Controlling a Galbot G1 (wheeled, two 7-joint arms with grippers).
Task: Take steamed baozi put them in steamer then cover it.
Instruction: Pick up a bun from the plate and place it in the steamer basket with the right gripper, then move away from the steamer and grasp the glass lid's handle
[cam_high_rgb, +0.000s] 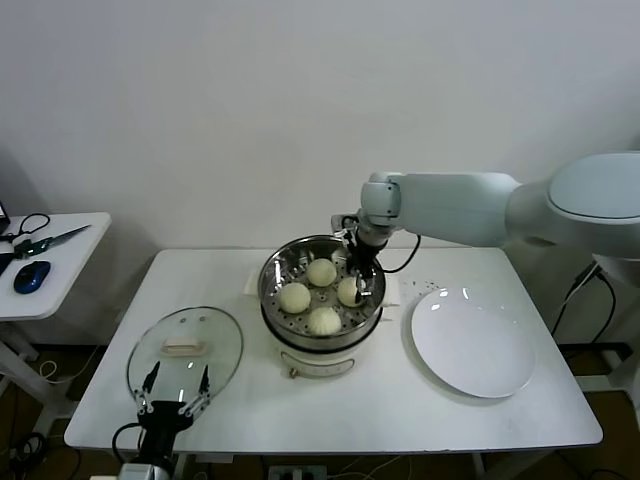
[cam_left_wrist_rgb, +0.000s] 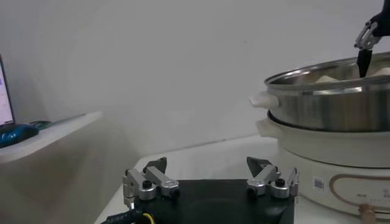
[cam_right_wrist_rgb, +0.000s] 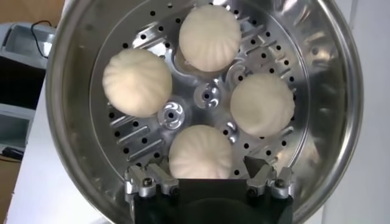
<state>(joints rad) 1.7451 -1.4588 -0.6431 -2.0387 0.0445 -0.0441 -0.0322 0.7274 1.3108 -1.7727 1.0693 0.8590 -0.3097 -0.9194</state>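
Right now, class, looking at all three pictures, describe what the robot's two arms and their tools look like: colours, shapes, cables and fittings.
The right arm has a smooth, rounded white shell with a grey wrist joint and a black cable looping beside it. Its right tool is black and slim. The left tool has a black base, silver metal brackets with bolts, dark pointed fingers and a black cable below.

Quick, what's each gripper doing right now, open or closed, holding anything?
Left gripper: open, empty, by the cover.
Right gripper: open, empty, over a baozi in the steamer.

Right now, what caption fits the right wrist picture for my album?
Open right claw above four baozi sitting in the shiny steamer.
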